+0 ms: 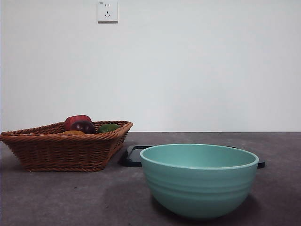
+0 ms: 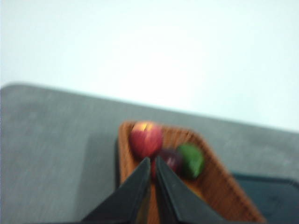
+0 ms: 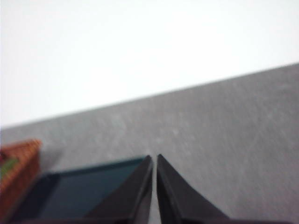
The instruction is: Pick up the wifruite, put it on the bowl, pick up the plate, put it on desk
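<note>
Both pincers, left (image 2: 152, 161) and right (image 3: 154, 158), seem closed empty above the grey desk (image 1: 56, 197).

Smooth ridged bowl (image 1: 199, 181), woven wicker basket (image 1: 61, 149), matt desk (image 1: 70, 197).

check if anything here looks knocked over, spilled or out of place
Nothing stands out. The fruit sits inside the wicker basket, the bowl stands upright on the desk, and the dark plate lies flat behind it.
</note>
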Controlling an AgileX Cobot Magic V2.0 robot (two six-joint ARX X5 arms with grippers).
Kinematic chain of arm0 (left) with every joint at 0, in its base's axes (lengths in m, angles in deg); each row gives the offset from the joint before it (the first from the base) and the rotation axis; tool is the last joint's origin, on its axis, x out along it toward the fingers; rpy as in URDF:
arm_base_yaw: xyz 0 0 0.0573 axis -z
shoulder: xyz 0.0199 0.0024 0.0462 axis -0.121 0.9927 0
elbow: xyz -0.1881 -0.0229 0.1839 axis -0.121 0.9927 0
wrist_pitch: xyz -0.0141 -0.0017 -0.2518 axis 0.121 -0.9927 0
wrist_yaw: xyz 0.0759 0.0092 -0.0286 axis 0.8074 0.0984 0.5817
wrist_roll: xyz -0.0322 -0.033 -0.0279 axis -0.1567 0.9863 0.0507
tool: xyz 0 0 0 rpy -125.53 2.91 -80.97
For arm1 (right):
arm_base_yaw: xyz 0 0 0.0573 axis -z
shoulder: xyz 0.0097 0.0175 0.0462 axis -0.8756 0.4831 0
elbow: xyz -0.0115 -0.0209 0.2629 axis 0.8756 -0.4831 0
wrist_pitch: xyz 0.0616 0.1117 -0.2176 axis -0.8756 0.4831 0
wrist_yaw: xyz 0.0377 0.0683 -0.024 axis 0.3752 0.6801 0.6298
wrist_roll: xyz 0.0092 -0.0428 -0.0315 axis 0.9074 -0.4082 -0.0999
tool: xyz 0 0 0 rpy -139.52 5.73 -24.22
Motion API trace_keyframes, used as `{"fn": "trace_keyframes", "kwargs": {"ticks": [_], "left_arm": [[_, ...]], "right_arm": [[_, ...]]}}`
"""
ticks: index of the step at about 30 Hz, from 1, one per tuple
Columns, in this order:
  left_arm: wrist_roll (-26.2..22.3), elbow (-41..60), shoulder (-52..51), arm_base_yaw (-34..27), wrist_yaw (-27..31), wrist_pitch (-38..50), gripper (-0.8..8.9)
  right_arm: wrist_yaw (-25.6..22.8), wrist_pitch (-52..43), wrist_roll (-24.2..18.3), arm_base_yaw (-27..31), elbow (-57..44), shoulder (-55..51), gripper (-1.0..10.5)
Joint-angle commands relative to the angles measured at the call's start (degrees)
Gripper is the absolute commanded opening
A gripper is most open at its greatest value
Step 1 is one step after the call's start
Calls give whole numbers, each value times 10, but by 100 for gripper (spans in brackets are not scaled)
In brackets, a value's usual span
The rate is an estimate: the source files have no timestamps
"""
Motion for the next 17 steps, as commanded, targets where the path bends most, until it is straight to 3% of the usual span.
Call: {"fn": "trace_keyframes", "kwargs": {"ticks": [1,8,17], "left_arm": [[30,-38,18,5,-1,6,16],[33,-164,88,15,-37,-51,16],[38,-352,191,15,-148,-153,17]], "right_arm": [[-2,14,36,-5,38,11,9],[14,105,37,-6,160,55,9],[115,285,-10,-6,340,138,9]]}}
